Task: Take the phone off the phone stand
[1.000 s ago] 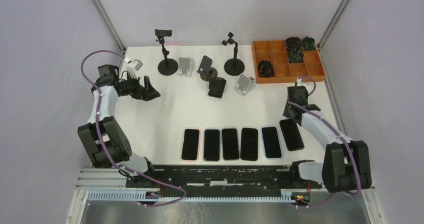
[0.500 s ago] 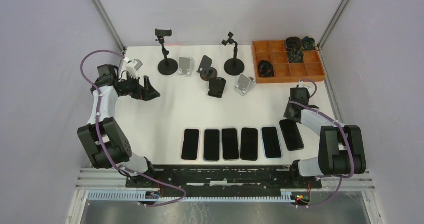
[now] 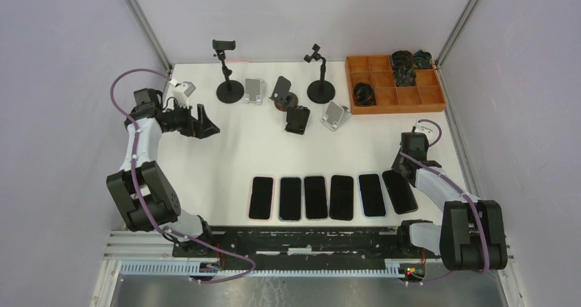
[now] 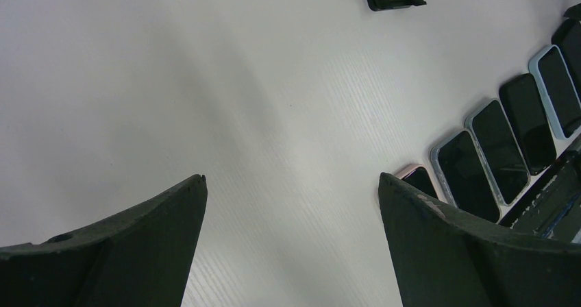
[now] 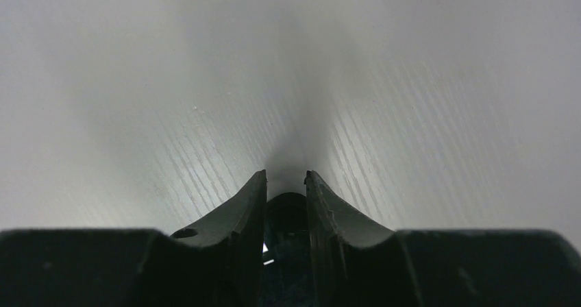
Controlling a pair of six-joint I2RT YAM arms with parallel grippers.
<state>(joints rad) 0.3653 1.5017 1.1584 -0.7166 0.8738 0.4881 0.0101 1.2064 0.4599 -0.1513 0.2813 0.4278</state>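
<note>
We see a matt white table with a fine ribbed grain, glossy glass phones, matt black plastic fingers and an orange plastic tray.

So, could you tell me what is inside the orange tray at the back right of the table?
The orange tray holds dark coiled bands in a left compartment and in the top right ones. The rest look empty; what the coils are is too small to tell.

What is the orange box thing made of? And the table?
The orange tray looks like matte plastic, maybe 3D-printed: even colour, thin straight dividers. The table looks like white board with a faint ridged grain, dull rather than shiny; which material exactly is hard to tell.
</note>
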